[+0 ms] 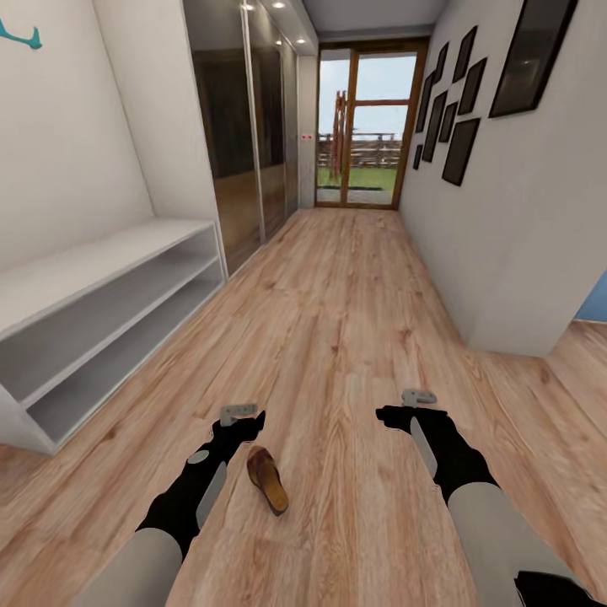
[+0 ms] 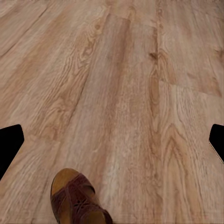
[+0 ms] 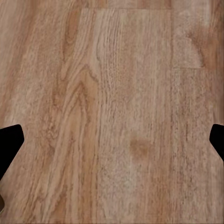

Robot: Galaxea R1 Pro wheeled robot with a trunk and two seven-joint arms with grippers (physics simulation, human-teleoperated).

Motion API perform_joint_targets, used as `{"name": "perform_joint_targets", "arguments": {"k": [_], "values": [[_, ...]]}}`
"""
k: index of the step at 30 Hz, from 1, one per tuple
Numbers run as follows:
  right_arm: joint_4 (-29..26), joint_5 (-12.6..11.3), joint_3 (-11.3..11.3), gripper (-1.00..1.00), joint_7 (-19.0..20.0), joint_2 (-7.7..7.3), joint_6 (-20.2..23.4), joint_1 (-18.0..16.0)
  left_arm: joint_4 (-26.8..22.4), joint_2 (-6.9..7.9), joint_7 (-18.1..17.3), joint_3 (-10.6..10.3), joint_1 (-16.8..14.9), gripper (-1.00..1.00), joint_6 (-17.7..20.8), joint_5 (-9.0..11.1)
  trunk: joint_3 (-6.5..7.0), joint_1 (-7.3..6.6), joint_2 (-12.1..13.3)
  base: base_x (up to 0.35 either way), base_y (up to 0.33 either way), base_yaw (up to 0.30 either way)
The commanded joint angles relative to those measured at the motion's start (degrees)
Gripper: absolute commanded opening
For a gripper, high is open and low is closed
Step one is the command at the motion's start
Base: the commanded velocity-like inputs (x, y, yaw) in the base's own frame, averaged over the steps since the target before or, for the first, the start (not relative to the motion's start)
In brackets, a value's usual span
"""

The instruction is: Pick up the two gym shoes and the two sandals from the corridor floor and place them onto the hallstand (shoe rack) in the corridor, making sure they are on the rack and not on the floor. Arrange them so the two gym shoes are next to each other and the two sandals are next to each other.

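The left gripper [image 1: 240,412] hangs over the floor [image 1: 354,337] with its fingers [image 2: 10,140] spread wide and nothing between them. The right gripper [image 1: 419,397] is likewise wide open and empty above bare planks. One brown sandal [image 1: 267,479] lies on the floor just beside the left gripper, toward the robot; its strap and tan insole show in the left wrist view [image 2: 77,200]. The white shoe rack [image 1: 110,312] stands along the left wall, well apart from the sandal. No readable writing shows anywhere.

bright even daylight from the glass door [image 1: 367,126], soft renders, wide-angle stretching.
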Motion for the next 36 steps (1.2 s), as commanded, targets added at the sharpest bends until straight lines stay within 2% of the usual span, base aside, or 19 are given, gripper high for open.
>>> {"name": "perform_joint_targets", "arguments": {"k": [1,19,36], "values": [[-0.07,0.02,-0.17,1.00,-0.04,0.05,0.26,-0.02,-0.02,-0.03,-0.32,0.14,-0.02,1.00,0.07,0.49,-0.05,0.02,-0.02,0.307,-0.221,0.000],[-0.07,0.02,-0.17,1.00,-0.03,0.05,0.26,-0.02,-0.02,-0.03,-0.32,0.14,-0.02,1.00,0.05,0.49,-0.05,0.02,-0.02,0.284,-0.228,0.000],[-0.07,0.02,-0.17,1.00,0.03,0.05,0.26,-0.02,-0.02,-0.03,-0.32,0.14,-0.02,1.00,0.03,0.49,-0.05,0.02,-0.02,0.156,-0.307,0.000]]}}
